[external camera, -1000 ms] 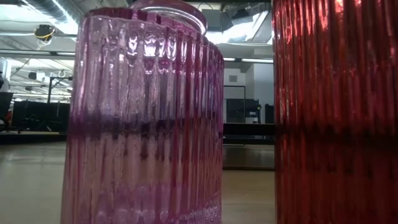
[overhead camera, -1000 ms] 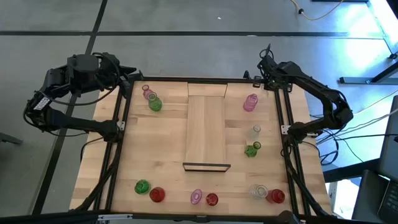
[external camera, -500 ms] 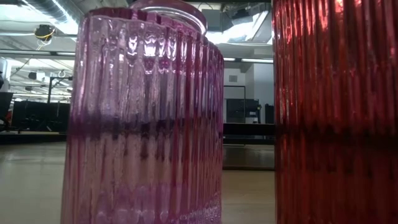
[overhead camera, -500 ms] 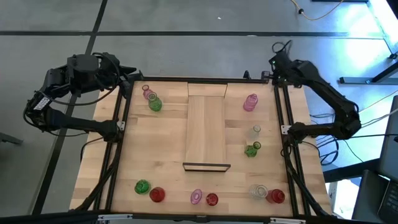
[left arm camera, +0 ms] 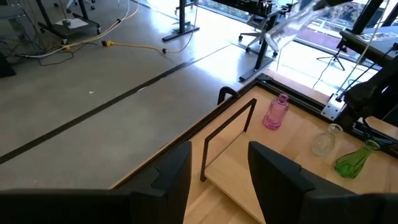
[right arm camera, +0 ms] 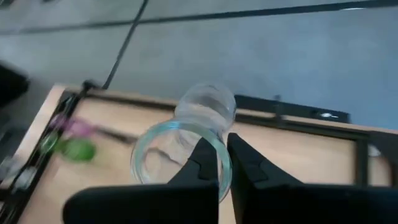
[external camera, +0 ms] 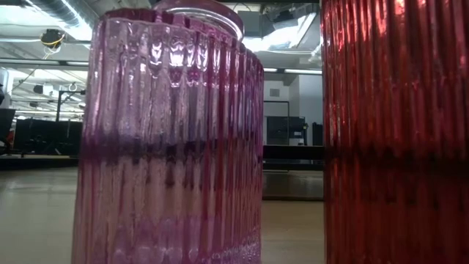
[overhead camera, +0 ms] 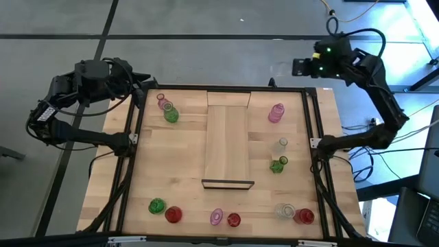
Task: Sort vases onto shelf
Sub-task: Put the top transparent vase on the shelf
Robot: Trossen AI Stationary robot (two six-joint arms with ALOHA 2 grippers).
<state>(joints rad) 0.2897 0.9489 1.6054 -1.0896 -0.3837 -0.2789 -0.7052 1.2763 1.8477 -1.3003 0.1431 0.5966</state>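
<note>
Right gripper (right arm camera: 222, 163) is clamping a clear glass bud vase (right arm camera: 186, 140), unseen from above; left gripper (left arm camera: 219, 177) is idling, fingers apart.

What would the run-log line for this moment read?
right gripper: shut on clear vase, raised past table's far right corner | left gripper: open, waiting at far left | shelf: no vases

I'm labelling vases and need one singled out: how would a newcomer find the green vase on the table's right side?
Start at the shelf running down the table's middle, then look to its right. Three vases stand in a line there: pink vase, clear vase, then the green vase beside the clear one. It is the only green one on that side.
</note>
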